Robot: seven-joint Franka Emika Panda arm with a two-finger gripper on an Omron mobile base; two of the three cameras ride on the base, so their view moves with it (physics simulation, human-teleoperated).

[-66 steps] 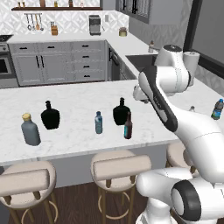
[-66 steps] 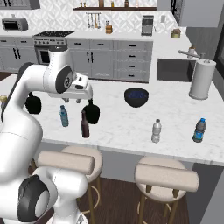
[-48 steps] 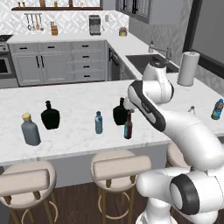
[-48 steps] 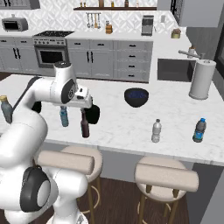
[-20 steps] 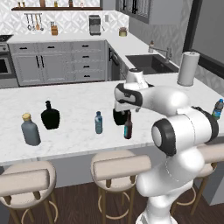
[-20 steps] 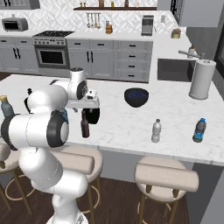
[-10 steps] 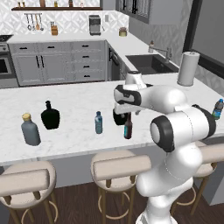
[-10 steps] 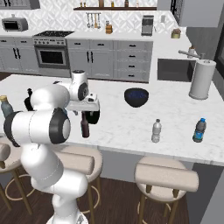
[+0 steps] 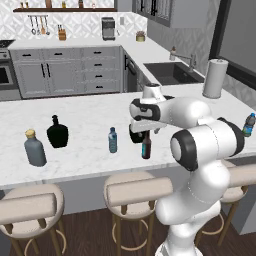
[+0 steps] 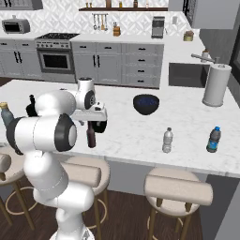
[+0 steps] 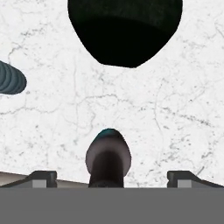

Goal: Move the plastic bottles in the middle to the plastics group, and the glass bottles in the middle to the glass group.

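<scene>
Hand view looked straight down the brown beer bottle [image 11: 108, 158]: its cap sat low in that picture, between the two finger tips, so the long axis ran vertically and the neck pointed up at the gripper [image 11: 109, 178]. The jaws stood wide, one tip on each side of the neck and neither touching it. Beyond the cap lay the round black flask [image 11: 125, 30], and at the left edge a ribbed light-blue bottle [image 11: 9, 83] just showed.

From the left base view, the brown beer bottle [image 9: 146, 147] stood upright near the front edge of the marble bench [image 9: 80, 120], with the gripper [image 9: 145, 131] directly above it. The light-blue bottle [image 9: 113, 140] stood upright just to its left. Farther left stood the glass group: a second black flask [image 9: 57, 132] and a grey bottle with a tan cap [image 9: 34, 148]. From the right base view, a clear bottle [image 10: 167, 140] and a deeper blue bottle [image 10: 213, 139] stood well apart to the right, with a dark bowl [image 10: 146, 103] behind.

Compared with three seconds earlier, the arm had swung in from the right and folded low over the middle bottles; half a second ago it was already almost there. No bottle had shifted. Labels were too small to read.
</scene>
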